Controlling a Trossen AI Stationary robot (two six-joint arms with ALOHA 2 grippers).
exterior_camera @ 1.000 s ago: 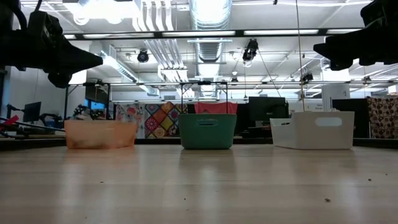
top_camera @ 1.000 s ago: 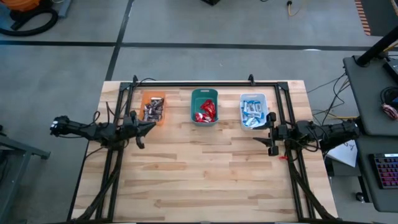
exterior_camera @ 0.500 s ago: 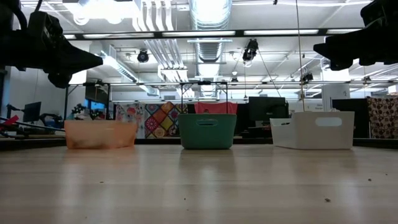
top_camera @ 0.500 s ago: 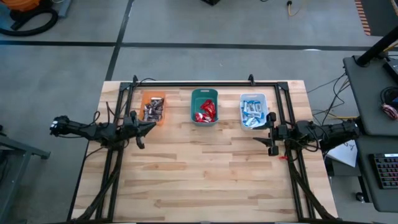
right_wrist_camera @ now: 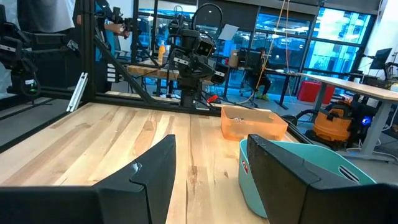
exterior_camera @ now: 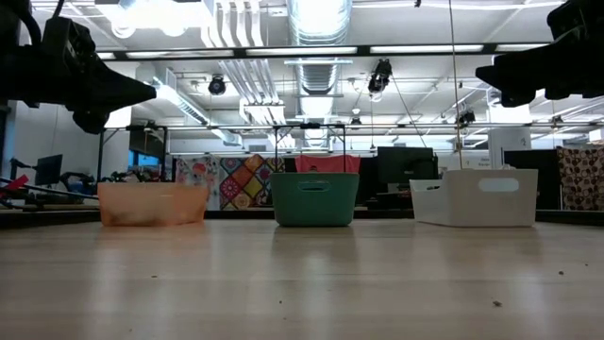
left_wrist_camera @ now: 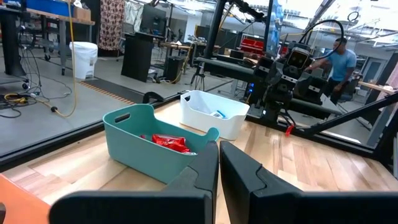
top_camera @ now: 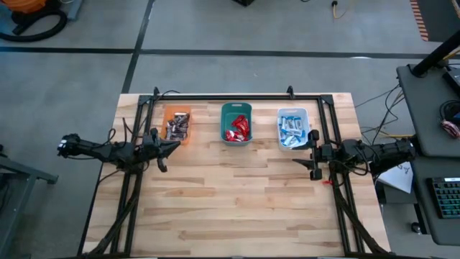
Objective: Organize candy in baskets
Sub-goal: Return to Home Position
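Candy (top_camera: 238,131) lies in the three baskets at the far side of the counter (top_camera: 237,208). Nearest, the counter's front half is open wood between the frame rails (top_camera: 129,201). At mid-depth both arms reach level inward from the side edges, raised off the wood (see the low view). Left gripper (left_wrist_camera: 219,146): just in front of the orange basket (top_camera: 177,114), fingers closed to a thin slit, holding nothing. Right gripper (right_wrist_camera: 211,146): near the white basket's (top_camera: 293,112) right front corner, fingers part open, holding nothing. Farthest, the row: orange with dark bars, teal basket (top_camera: 236,107) with red, white with blue-and-white, each apart from its neighbour.
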